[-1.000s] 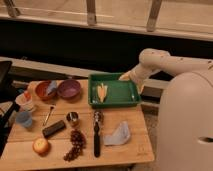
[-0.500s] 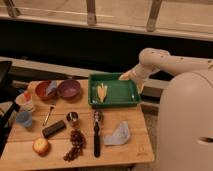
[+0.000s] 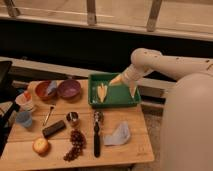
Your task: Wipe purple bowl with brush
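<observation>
While gripper (image 3: 126,84) hangs over green tray (image 3: 114,104) (grip unclear) | yellow pieces (image 3: 102,91) inside | purple bowl (image 3: 69,89) alongside

On my feed the surface (image 3: 138,126) is a pale top of wooden slats, under warm and rather dim light. Behind it runs a wide dark band (image 3: 60,42) of wall. Above that, a light ledge (image 3: 120,22) carries three upright metal posts (image 3: 91,12). A lower pale sill (image 3: 45,66) lies just behind the surface's far edge. A black shape (image 3: 4,80) cuts in at the left; I cannot tell what it is. The tool (image 3: 126,86) hangs over the surface's far right part.
</observation>
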You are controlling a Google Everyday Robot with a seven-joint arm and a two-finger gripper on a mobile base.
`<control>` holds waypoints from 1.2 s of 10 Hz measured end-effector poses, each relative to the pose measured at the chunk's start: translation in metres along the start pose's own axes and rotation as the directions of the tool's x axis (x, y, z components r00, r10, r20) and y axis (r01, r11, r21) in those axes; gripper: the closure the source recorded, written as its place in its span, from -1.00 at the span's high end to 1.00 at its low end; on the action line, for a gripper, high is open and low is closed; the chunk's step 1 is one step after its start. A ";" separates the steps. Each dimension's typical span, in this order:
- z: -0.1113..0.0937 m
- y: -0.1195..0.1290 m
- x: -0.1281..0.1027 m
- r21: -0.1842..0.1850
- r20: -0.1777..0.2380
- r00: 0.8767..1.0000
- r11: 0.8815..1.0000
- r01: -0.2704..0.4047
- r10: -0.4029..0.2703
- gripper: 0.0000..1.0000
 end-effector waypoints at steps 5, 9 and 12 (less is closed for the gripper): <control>0.035 0.006 0.053 0.029 -0.144 0.986 0.996 0.089 -0.084 0.60; 0.035 0.007 0.052 0.027 -0.143 0.986 0.996 0.089 -0.084 0.60; 0.044 0.011 0.062 0.016 -0.187 0.975 0.992 0.126 -0.121 0.60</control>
